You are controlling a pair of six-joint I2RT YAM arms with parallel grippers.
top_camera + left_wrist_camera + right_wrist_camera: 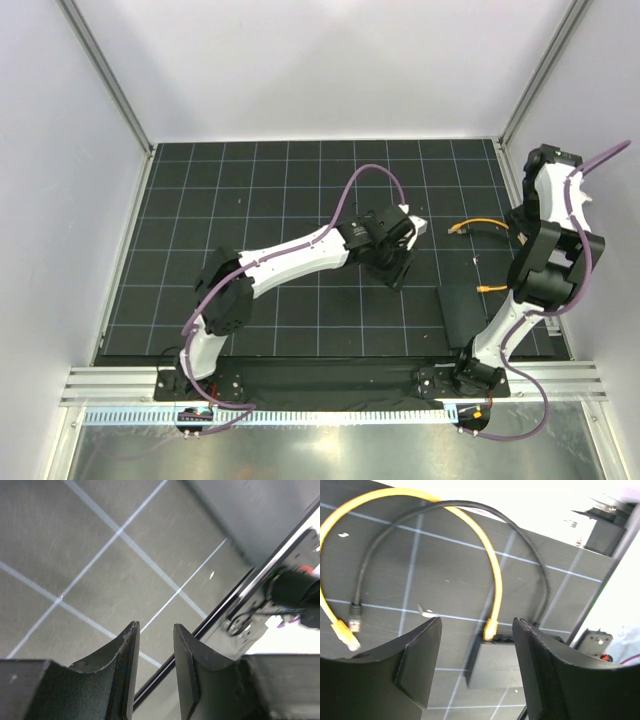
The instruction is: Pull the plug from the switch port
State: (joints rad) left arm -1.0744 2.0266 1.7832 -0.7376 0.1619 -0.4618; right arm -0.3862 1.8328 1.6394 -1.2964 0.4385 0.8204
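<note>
The switch [496,666] is a flat black box on the gridded mat; in the top view the switch [465,312] lies near the right arm's base. A yellow cable [490,565] arcs down to its plug [491,628], which sits in a port on the box's far edge; from above this plug [492,289] shows at the box's upper right corner. A black cable [470,505] meets the same edge further right. My right gripper [476,625] hangs open above the box, around nothing. My left gripper [154,628] is open with a narrow empty gap, over bare mat left of the switch.
Free ends of the yellow cable [346,634] and the black cable [354,614] lie on the mat at the left of the right wrist view. An aluminium rail [260,580] borders the mat. White walls enclose the table. The left arm [300,255] stretches across the middle.
</note>
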